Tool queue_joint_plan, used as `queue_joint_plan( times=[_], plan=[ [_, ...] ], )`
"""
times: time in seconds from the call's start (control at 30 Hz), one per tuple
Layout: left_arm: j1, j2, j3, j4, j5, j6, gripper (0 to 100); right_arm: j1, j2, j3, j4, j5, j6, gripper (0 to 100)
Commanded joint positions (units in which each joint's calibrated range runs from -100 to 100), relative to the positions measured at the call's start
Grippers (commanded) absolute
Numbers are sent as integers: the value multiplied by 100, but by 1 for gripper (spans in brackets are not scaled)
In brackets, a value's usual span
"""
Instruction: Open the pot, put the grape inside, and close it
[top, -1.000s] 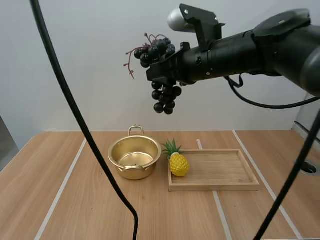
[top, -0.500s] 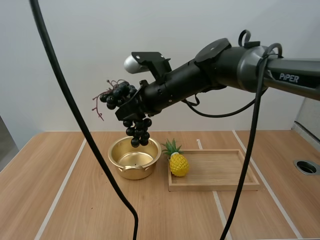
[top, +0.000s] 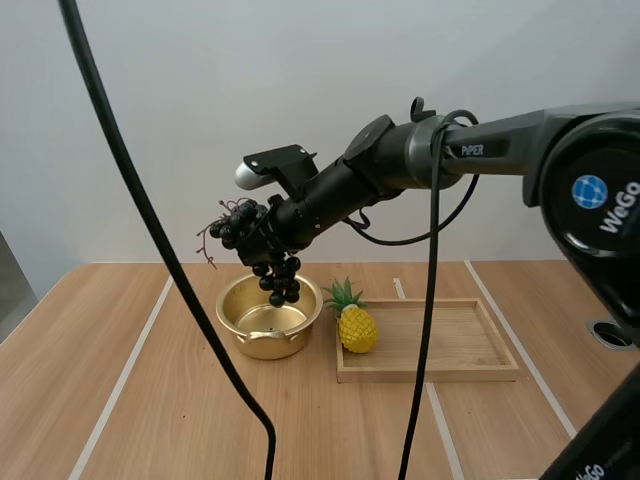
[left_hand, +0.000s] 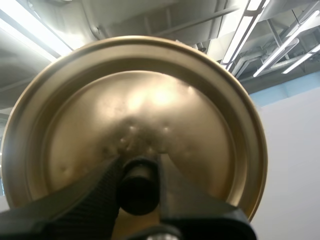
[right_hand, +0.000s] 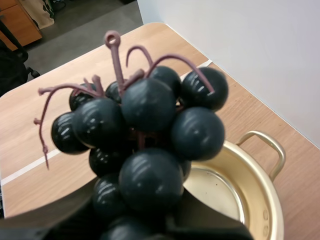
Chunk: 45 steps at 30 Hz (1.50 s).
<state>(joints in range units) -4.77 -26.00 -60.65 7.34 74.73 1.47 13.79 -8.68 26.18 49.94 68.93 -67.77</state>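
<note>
While my right gripper (top: 265, 238) pinched bunch of dark glossy grapes (top: 282, 282) over open gold metal pot (top: 262, 342), left gripper (left_hand: 137, 167) clamped black knob (left_hand: 137, 194) of round gold lid (left_hand: 150, 100). Judged bunch light, floppy; mid-bunch grip best.

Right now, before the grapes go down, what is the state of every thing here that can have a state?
pot: open, empty, upright.
lid: off the pot, held by its knob in the left gripper.
grapes: hanging over the pot, pinched by the right gripper, not yet inside.
pineapple: lying on its side, at the tray's end nearest the pot.
tray: lying flat, holding just the pineapple.
</note>
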Motion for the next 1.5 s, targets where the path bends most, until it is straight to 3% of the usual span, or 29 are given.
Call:
queue_joint_plan(
  times=[0.0, 0.67, 0.93, 1.27, 1.47],
  plan=[
    [-6, -11, -33, 48, -188, -57, 0, 17, 152, -224, -13, -66, -81, 0],
    [-6, -11, -33, 48, -188, -57, 0, 19, 1525, -867, -186, -362, -338, 0],
    [-6, -11, -33, 48, -188, -57, 0, 19, 1756, -854, -838, -146, -157, 0],
    [-6, -11, -33, 48, -188, -57, 0, 19, 1771, -584, -1042, 182, -112, 0],
    [-6, -11, -33, 48, -188, -57, 0, 19, 1913, -555, -1547, 182, 110, 0]
  ],
)
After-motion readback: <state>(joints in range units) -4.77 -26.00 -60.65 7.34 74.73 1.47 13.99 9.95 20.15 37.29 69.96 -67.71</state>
